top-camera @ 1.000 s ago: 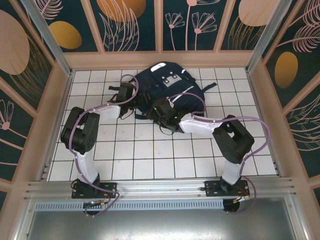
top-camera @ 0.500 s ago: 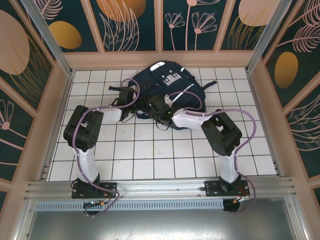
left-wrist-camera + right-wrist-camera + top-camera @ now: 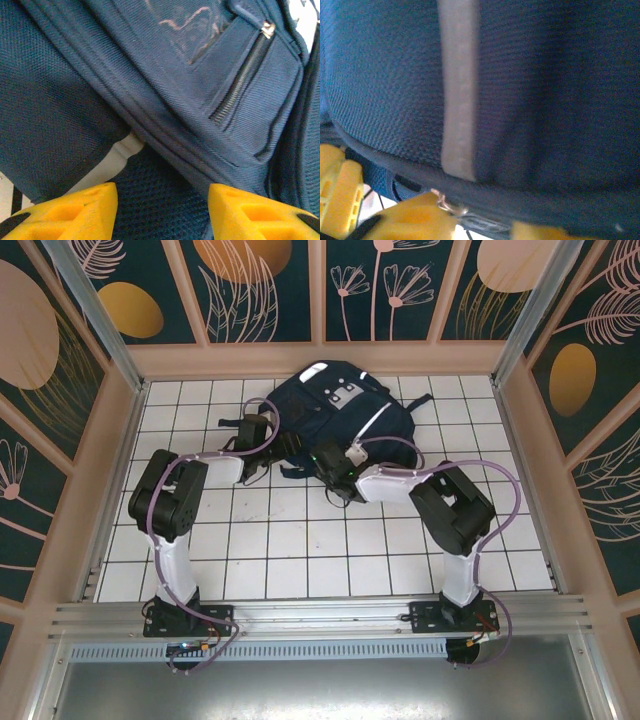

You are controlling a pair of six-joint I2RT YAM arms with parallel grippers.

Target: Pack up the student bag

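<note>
The student bag (image 3: 345,405) lies flat on the far middle of the tiled floor, dark navy with a light grey patch and white stripes. My left gripper (image 3: 260,430) is at its left edge. In the left wrist view the left gripper (image 3: 162,212) stands open, with dark mesh fabric of the bag (image 3: 165,100) lying between its yellow fingertips (image 3: 80,210). My right gripper (image 3: 328,460) is at the bag's near edge. In the right wrist view the right gripper (image 3: 485,227) is closed in on the bag's lower seam, a metal zipper pull (image 3: 445,202) beside its left finger.
The white tiled floor (image 3: 300,540) stretches in front of the bag. Wooden walls (image 3: 520,440) close in the left, right and far sides. Dark straps (image 3: 420,405) trail off the bag's right side. A yellow part (image 3: 335,195) shows at the right wrist view's left edge.
My right gripper has swung along the bag's near edge and its jaws have narrowed onto the seam. The left gripper has barely moved at the left edge.
</note>
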